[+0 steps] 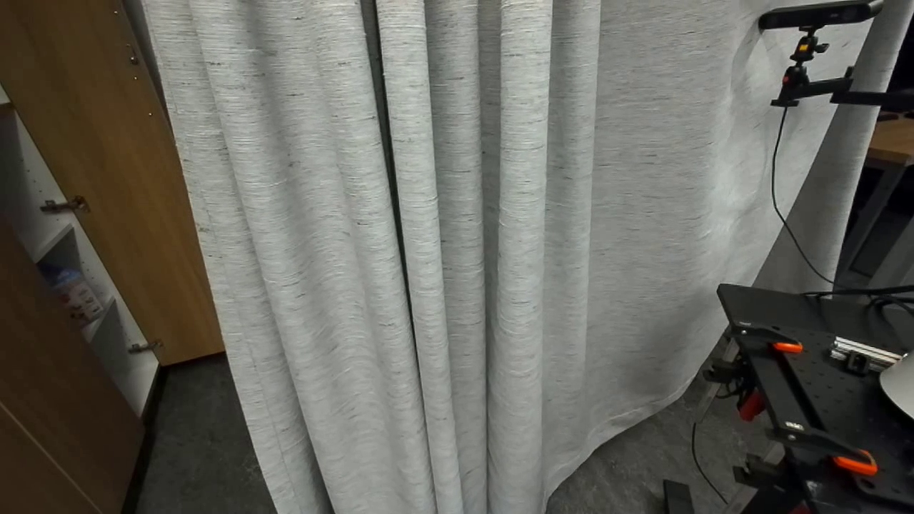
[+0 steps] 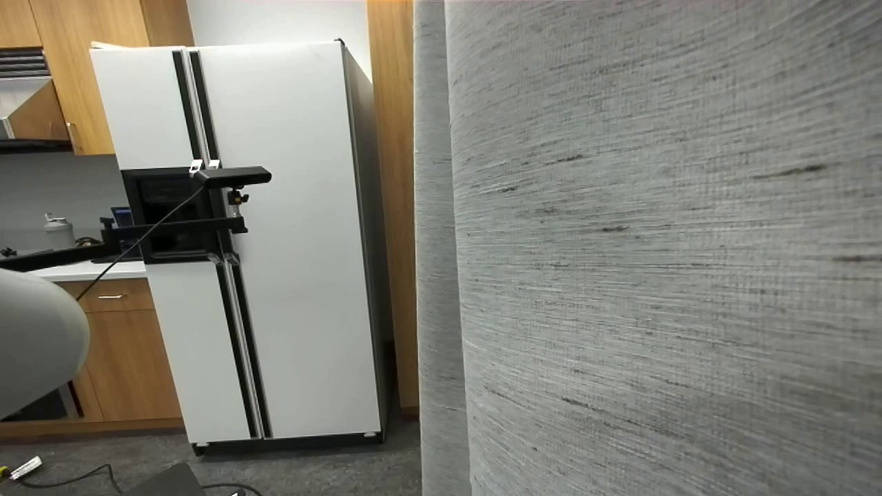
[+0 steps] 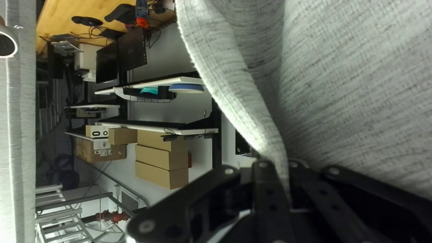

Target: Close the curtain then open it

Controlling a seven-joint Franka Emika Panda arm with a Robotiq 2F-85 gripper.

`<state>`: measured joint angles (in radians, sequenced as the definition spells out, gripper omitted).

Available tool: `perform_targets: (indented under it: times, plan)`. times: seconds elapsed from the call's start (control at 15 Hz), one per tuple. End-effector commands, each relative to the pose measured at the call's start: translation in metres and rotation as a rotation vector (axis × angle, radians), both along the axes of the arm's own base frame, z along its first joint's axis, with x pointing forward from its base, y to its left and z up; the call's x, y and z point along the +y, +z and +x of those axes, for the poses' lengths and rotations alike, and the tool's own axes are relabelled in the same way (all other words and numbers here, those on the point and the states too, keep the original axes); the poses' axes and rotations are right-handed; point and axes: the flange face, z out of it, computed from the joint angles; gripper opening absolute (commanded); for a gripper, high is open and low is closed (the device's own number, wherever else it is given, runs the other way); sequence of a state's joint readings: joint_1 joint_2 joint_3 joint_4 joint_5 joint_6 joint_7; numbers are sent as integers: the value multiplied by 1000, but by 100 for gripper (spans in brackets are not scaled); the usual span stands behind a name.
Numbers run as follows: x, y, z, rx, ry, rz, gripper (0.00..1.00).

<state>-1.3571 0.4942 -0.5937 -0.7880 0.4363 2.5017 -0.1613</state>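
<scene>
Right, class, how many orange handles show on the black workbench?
2. In an exterior view, the far orange handle and the near orange handle sit on the workbench; others may be hidden.

I observe at four o'clock a black perforated workbench (image 1: pixel 842 392) bearing two orange-handled clamps (image 1: pixel 857 462) and an aluminium profile (image 1: pixel 867 351).

white fridge (image 2: pixel 296 269) beside wooden cabinets (image 2: pixel 131 358); 3 cardboard boxes (image 3: pixel 161 157) stacked
</scene>
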Motion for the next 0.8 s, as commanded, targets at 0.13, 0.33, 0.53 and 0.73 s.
perform_targets:
  times: [0.13,0.33,0.53,0.73]
  plan:
    - [-13,-6,14,42,28,4,0]
    - [-17,-10,44,52,102,31,0]
    - [-17,-12,75,70,182,56,0]
    - [-12,-12,110,99,290,80,0]
